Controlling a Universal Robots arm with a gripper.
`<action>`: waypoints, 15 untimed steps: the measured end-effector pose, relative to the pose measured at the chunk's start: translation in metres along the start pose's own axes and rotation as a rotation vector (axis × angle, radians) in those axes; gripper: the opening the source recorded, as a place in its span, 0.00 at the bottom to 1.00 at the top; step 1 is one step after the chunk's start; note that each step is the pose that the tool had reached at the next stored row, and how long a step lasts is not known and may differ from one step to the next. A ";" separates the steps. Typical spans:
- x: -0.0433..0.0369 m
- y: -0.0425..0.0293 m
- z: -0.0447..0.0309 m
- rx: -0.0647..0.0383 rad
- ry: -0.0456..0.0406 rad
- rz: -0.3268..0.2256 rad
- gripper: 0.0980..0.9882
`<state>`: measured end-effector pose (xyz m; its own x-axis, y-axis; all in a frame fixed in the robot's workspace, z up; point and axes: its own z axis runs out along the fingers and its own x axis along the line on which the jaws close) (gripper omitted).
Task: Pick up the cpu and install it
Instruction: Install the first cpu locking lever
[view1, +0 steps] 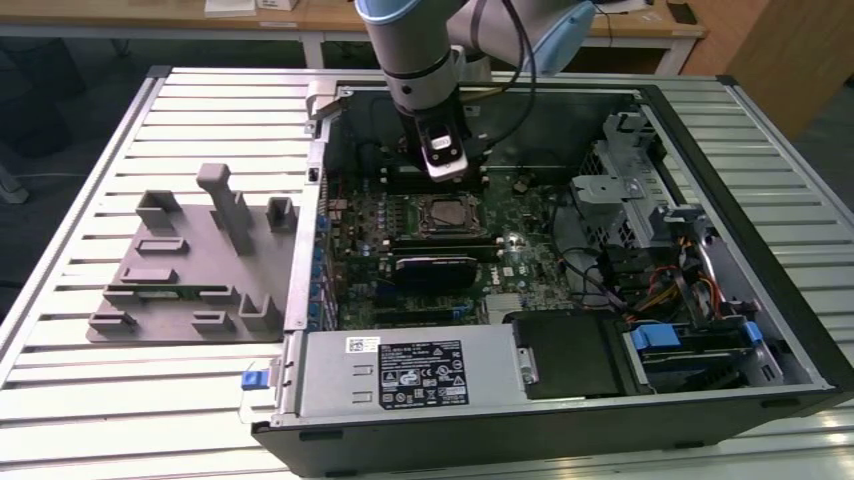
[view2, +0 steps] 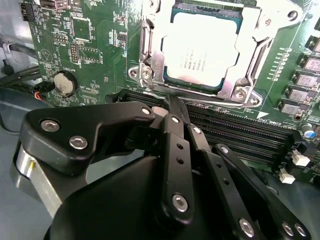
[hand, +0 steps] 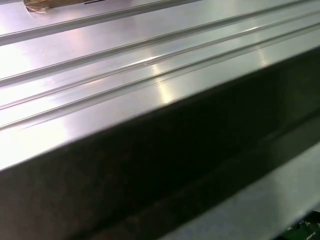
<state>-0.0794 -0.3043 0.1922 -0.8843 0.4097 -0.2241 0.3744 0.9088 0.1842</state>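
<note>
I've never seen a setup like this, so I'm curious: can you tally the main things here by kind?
Robot arm: 1
Open computer case: 1
Grey parts holder: 1
cpu, lying in its socket: 1
Coin battery: 1
Total: 5

Print shows on the cpu (view2: 200, 50) and the power supply's label (view1: 423, 373), none legible.
</note>
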 end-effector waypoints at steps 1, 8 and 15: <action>0.0000 -0.0002 0.0002 0.000 0.0000 0.000 0.01; -0.0006 -0.0017 0.0012 0.000 0.0000 0.000 0.01; -0.0011 -0.0035 0.0024 -0.006 0.0025 0.002 0.01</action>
<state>-0.0790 -0.3077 0.1895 -0.8842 0.4113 -0.2213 0.3744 0.9075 0.1903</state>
